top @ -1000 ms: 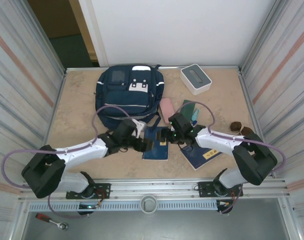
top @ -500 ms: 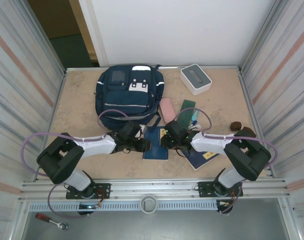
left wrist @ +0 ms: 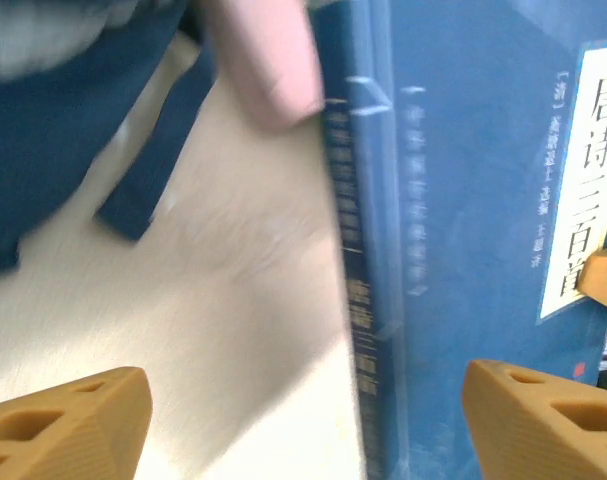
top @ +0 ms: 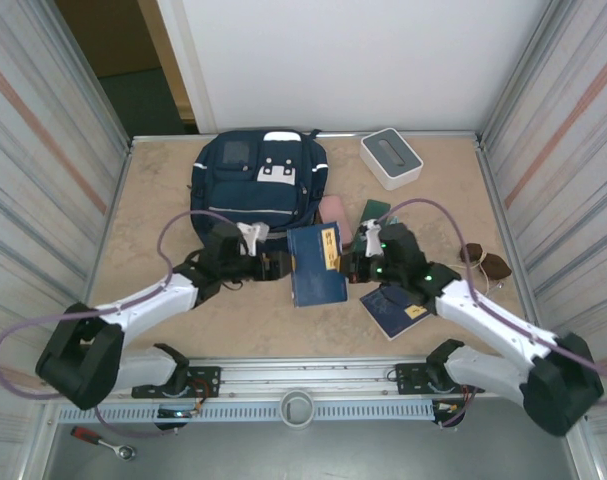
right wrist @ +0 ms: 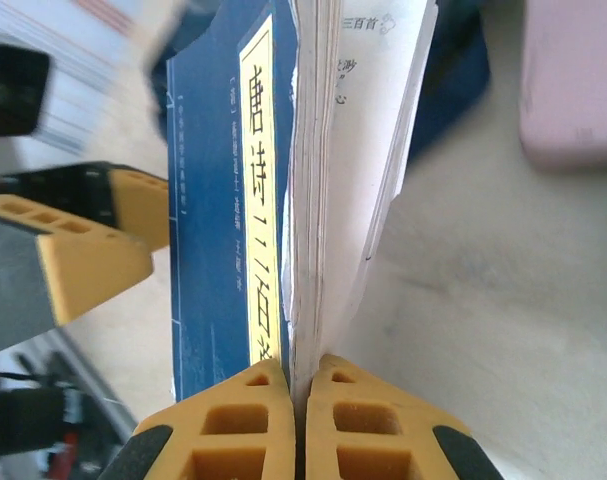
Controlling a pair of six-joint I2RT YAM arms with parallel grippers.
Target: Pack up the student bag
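**Desk:** What do the left jaws show?

**Photographer:** The left jaws stand wide, orange fingers (left wrist: pixel 68 420) spread far apart. The spine of a navy booklet (top: pixel 316 263) runs between them. Whether either finger touches it cannot be told.

**Desk:** And the student bag?

**Photographer:** The student bag (top: pixel 258 190) lies flat on the counter (top: pixel 163 200) just beyond the left jaws, on the side away from the arm bases, white patches facing up.

**Desk:** Who has the booklet?

**Photographer:** The right jaws, just to the right of the left pair, hold it. They are pinched on its page edge, fingertips (right wrist: pixel 248 400) pressed close together. The pages fan loose above them and the yellow-labelled cover faces up.

**Desk:** What lies around the right jaws?

**Photographer:** A pink case (top: pixel 333 212) sits just beyond them, beside the bag's right edge. A second navy booklet (top: pixel 393 308) lies flat on their near side. A white box (top: pixel 391 158) rests well beyond them, by the back wall.
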